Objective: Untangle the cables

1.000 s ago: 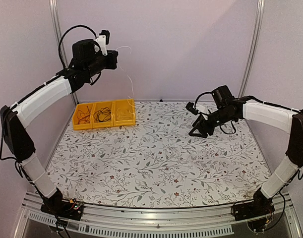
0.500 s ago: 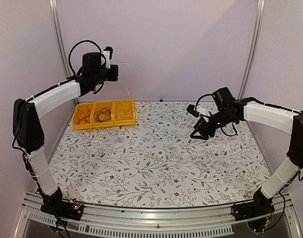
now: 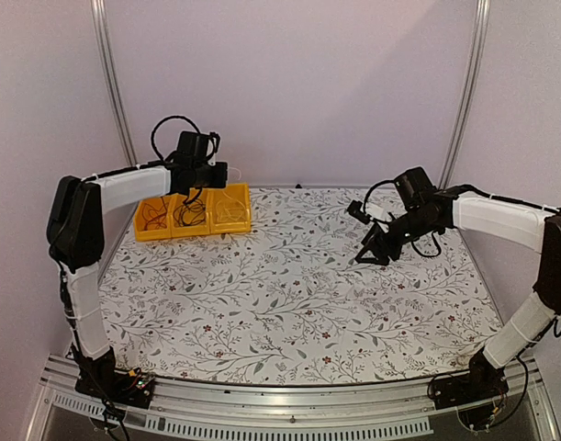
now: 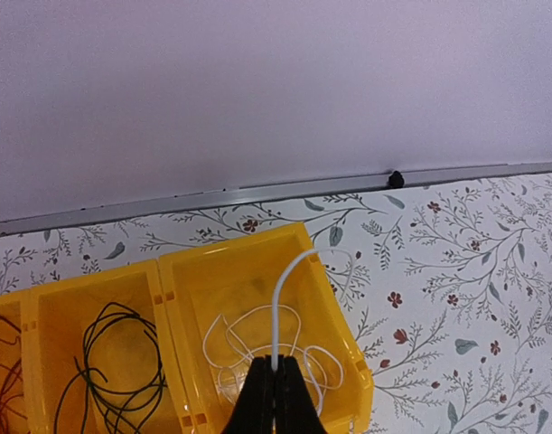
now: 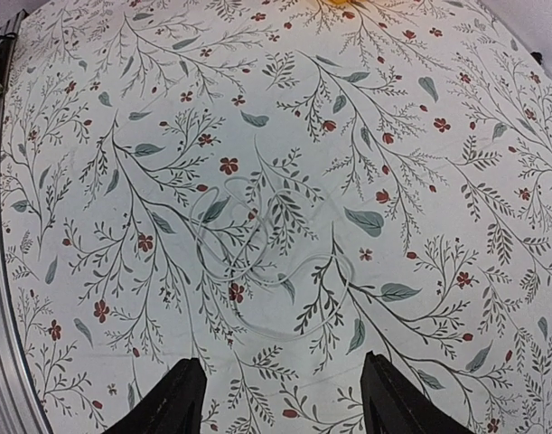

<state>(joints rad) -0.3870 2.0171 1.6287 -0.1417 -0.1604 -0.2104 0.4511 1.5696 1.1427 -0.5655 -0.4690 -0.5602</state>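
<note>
Shows the left gripper (image 4: 275, 369), lower than before, clenched on a white cable (image 4: 276, 318) coiled in the rightmost yellow bin (image 4: 346, 336), the right gripper (image 5: 282, 380) released above a pale cable (image 5: 266, 255) on the surface (image 5: 456, 181).

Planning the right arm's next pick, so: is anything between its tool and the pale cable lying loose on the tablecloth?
Nothing visible does. The right tool is open just short of the pale cable, which lies looped flat on the tablecloth, with only patterned cloth between them.
</note>
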